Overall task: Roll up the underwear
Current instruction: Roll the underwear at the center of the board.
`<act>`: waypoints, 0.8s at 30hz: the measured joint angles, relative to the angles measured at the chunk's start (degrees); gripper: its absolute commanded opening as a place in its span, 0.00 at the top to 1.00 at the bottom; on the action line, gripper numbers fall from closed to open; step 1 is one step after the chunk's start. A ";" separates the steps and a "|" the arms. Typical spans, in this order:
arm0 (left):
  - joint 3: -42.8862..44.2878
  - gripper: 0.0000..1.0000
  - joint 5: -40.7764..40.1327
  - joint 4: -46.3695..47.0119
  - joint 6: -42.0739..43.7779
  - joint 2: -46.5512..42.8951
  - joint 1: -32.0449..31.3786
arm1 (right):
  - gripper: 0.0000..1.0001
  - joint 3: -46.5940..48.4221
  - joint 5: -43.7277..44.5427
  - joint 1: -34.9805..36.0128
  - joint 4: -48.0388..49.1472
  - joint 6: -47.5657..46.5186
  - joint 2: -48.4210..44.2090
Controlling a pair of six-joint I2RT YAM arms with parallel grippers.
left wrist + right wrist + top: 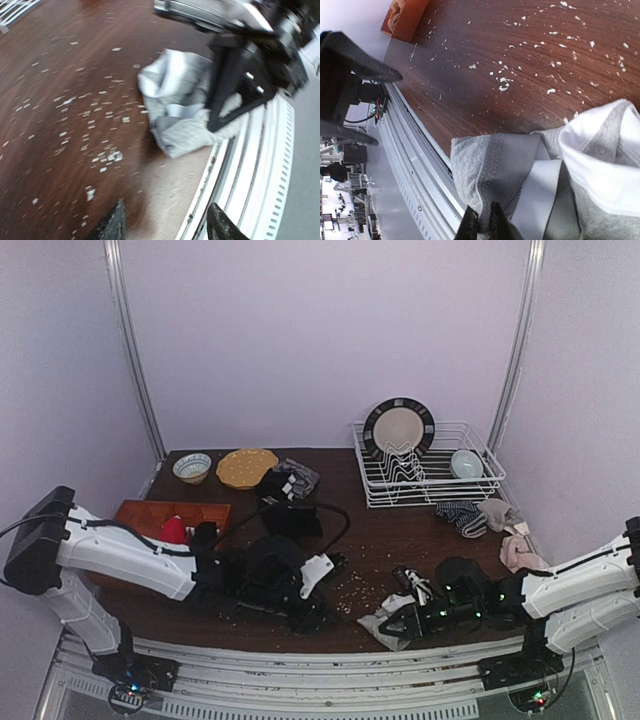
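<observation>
The light grey soft cloth underwear [383, 625] lies crumpled at the front edge of the dark brown wooden counter [380, 540], a little to the right of the middle. One part of it reaches over the white ribbed metal rail [245, 165] that runs along this edge. The right fingers [470, 225] are clenched on it. In the right wrist view the two tips stand close together, with a fold of the grey fabric pinched between them near the stitched hem. The white inner side of the garment shows on top in that view.

The left fingers [114, 227] are released. They are spread wide apart with nothing between them, close to the front edge, just beside the grey underwear on its left and not touching it.

Many small white crumbs [102, 157] are scattered on the wood from the middle toward the front edge. At the back right corner a white wire dish rack [430, 475] holds a round plate with a dark rim [398, 428] upright. Near the left edge lies an orange-brown wooden tray [170, 515].
</observation>
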 measured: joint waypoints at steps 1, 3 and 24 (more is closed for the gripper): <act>0.37 0.46 0.52 0.74 1.75 0.92 -0.66 | 1.00 -1.51 -0.55 -0.39 1.68 1.11 -0.46; 1.53 0.45 1.90 1.97 4.72 3.41 -1.57 | 1.00 -3.87 -1.18 -0.98 3.85 2.95 -1.64; 5.25 0.45 10.19 25.31 30.58 21.16 -1.64 | 1.00 -8.96 3.54 -2.80 -3.96 10.86 -13.40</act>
